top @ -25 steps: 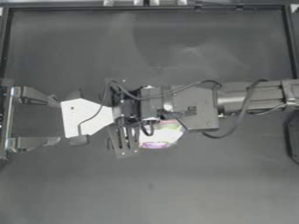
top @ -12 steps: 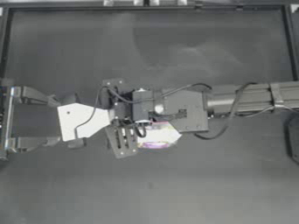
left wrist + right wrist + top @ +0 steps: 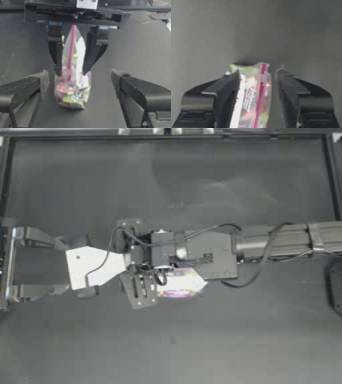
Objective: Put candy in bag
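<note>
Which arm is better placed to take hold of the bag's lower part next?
Left, probably. The left gripper is open and faces the upright bag, whose lower half sits beyond its fingertips. The right gripper already straddles the seal end.

Bag [image 3: 72, 75]: clear plastic, crossed by a pink-red seal strip [image 3: 70, 50] along its top edge; a mixed fill of pink, red, yellow and green is seen through the film, with white printed panels on the sides. Candy [image 3: 239, 68]: yellow-green wrapper, seen at the bag's mouth. Right end effector [image 3: 75, 47]: dark grey to black fingers, marked by small blue tabs near their bases. Left end effector [image 3: 78, 82]: dark grey fingers throughout. Right arm bracket [image 3: 90, 266]: white. Right arm link [image 3: 287, 239]: pale grey metal, trailed by a black cable. Tabletop [image 3: 200, 338]: uniform matt dark grey.
</note>
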`<state>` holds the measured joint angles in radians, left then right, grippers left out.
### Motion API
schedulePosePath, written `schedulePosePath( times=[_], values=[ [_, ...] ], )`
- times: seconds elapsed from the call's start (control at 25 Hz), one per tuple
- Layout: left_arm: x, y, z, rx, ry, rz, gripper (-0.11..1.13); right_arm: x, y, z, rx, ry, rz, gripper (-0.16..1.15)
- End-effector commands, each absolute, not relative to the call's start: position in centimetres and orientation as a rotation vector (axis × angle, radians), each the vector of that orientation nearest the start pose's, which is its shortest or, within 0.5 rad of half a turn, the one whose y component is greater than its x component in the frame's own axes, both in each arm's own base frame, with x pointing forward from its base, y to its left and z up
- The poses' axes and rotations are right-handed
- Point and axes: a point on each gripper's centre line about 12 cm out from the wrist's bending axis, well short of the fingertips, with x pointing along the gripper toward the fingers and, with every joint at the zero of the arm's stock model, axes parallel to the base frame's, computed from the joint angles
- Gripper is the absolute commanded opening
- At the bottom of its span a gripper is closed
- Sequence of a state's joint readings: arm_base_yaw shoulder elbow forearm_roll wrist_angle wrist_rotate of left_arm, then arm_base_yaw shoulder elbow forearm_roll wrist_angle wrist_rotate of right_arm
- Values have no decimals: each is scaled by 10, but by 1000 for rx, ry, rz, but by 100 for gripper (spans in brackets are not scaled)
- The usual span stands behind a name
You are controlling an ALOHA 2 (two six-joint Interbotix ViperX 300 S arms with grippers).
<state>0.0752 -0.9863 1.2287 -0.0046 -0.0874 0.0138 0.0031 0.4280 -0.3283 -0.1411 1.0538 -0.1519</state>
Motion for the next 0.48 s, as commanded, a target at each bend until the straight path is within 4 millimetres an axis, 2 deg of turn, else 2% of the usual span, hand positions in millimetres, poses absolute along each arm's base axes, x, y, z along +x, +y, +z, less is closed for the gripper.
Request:
schedulePosePath(
  times=[0.04,0.36,0.48],
  values=[
    [191,15,256,1,143,77,103,527,-14,257,-272,1109,14,80],
    [191,15,257,1,141,77,103,527,-16,256,-270,1109,11,79],
    [191,15,257,1,141,78,103,527,-16,255,-270,1112,12,74]
  ],
)
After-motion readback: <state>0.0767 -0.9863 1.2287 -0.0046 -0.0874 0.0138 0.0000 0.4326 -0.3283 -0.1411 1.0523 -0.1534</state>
